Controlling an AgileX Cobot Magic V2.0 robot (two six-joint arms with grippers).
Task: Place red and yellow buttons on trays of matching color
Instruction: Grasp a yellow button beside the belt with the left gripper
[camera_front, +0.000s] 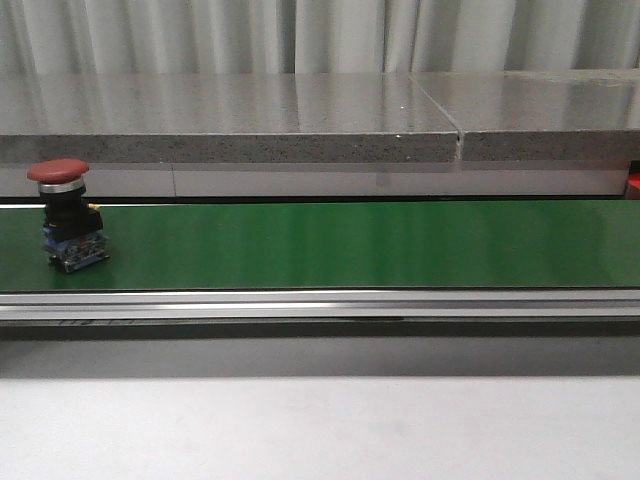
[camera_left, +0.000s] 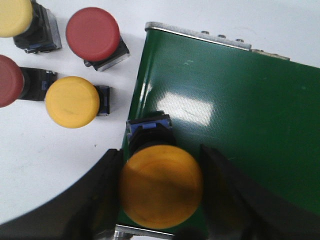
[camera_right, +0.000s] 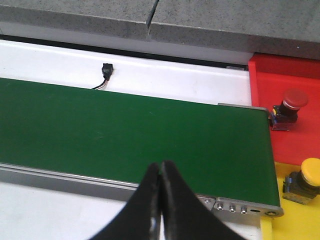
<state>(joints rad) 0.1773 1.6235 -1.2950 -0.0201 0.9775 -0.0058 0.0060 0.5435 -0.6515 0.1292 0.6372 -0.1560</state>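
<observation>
A yellow button (camera_left: 161, 186) stands at the end of the green belt (camera_left: 235, 110), and my left gripper (camera_left: 161, 192) is shut on its cap, a black finger against each side. In the front view, a red button (camera_front: 62, 212) stands upright on the belt (camera_front: 350, 245) at the far left; neither gripper shows there. My right gripper (camera_right: 161, 169) is shut and empty, hovering over the belt's near edge. Beyond the belt's end, the red tray (camera_right: 285, 75) holds a red button (camera_right: 288, 107). The yellow tray (camera_right: 300, 222) holds a yellow button (camera_right: 306, 179).
Several spare buttons lie on the white table beside the belt's end: a yellow one (camera_left: 72, 101), a red one (camera_left: 93, 34), another yellow (camera_left: 12, 17) and another red (camera_left: 7, 80). A grey stone ledge (camera_front: 300, 120) runs behind the belt. A small black cable plug (camera_right: 105, 70) lies on the white strip.
</observation>
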